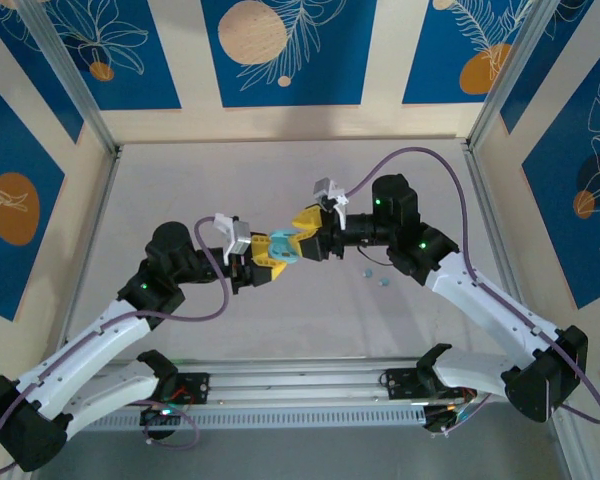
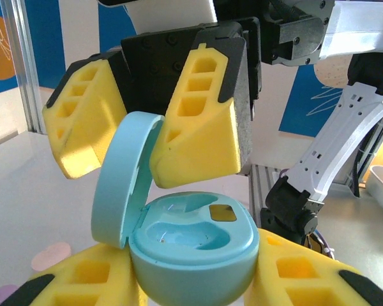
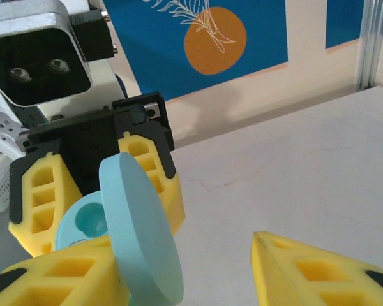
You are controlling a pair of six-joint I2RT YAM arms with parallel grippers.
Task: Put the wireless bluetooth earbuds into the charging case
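At the middle of the pale grey table the two arms meet face to face. The left gripper clamps the light blue oval plastic charging case between its yellow foam pads. The case's round hinged lid stands open, and both wells look empty. The right gripper has its jaws well apart and carries nothing; the lid rises between them, close to one finger. Two tiny light blue earbuds lie on the table to the right of the case, near the right arm, so I judge that this arm is the nearer one to fetch them. They are too small to tell their long axis.
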